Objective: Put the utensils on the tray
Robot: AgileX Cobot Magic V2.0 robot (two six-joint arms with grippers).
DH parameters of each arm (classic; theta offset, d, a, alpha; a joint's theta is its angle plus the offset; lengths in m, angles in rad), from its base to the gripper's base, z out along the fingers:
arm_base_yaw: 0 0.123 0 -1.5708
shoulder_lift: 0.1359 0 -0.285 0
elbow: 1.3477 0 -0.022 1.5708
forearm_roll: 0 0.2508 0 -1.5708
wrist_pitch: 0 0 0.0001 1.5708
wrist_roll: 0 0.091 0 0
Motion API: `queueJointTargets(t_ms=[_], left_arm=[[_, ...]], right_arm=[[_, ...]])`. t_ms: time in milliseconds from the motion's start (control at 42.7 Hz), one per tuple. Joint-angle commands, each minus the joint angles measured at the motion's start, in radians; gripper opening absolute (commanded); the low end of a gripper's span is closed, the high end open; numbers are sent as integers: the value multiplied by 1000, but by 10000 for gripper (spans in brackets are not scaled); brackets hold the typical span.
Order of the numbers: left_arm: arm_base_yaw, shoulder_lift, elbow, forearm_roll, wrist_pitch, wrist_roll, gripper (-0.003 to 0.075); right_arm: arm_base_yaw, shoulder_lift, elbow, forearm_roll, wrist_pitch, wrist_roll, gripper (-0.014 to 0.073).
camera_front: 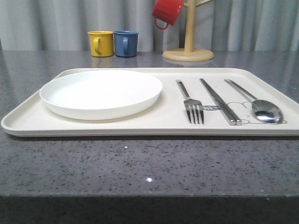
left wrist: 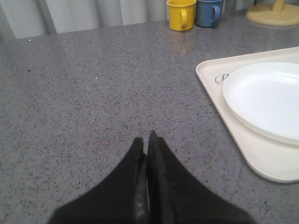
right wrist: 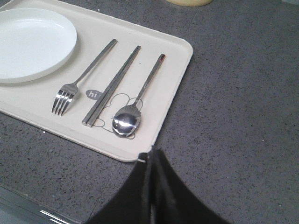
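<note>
Three mugs behind tray, plate beside fork

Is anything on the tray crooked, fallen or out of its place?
Nothing stands out. The fork, chopsticks and spoon lie flat side by side on the tray, right of the plate, all angled much the same way. Both tools, left and right, are shut and off the tray.

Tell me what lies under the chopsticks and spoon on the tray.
Under the chopsticks and spoon the tray bears a grey outline drawing with a dark "hi" bubble. The utensils cover parts of the drawing, so its full shape cannot be seen.
</note>
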Motion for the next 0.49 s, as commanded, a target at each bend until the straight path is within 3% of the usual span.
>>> queueJointTargets(t_ms=[0, 141, 469], left_arm=[[2, -34, 66, 0, -158, -10, -20], [-7, -128, 202, 12, -284, -57, -20], [-31, -260, 366, 64, -423, -109, -20]], right_arm=[[-1, 6, -22, -6, -71, -8, -67], [-1, 6, -22, -6, -71, -8, -67], [-1, 6, -22, -6, -71, -8, -67]])
